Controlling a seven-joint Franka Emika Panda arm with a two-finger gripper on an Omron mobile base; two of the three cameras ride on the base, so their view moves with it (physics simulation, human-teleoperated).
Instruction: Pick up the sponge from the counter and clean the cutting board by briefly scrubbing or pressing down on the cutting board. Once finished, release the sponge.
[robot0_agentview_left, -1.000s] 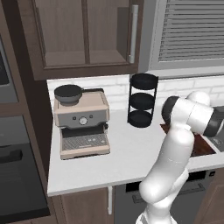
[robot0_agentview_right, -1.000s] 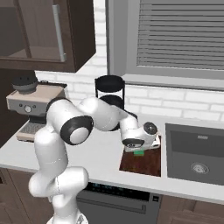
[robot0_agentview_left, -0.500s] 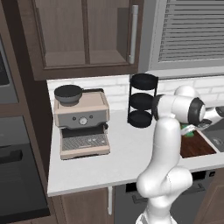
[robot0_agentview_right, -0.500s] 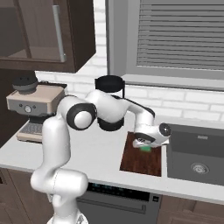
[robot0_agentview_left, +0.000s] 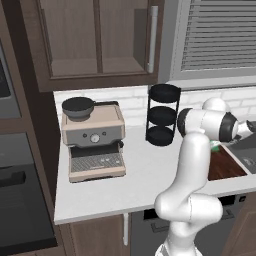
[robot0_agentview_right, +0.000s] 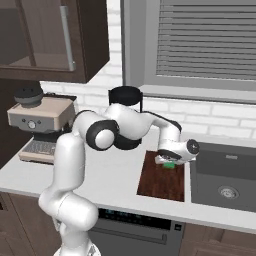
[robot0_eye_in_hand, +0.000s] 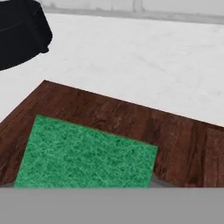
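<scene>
From the right base view, I read the pickup as done. Left of centre the worktop (robot0_agentview_right: 115, 175) lies bare; at centre right the cutting board (robot0_agentview_right: 162, 180) sits beside the sink (robot0_agentview_right: 225, 175). My end effector (robot0_agentview_right: 169, 161) is low over the board's far end, seemingly pinching the sponge (robot0_agentview_right: 170, 164), though the fingers are hidden. The hand view shows green sponge against wood. Scrubbing appears underway; release remains.
</scene>
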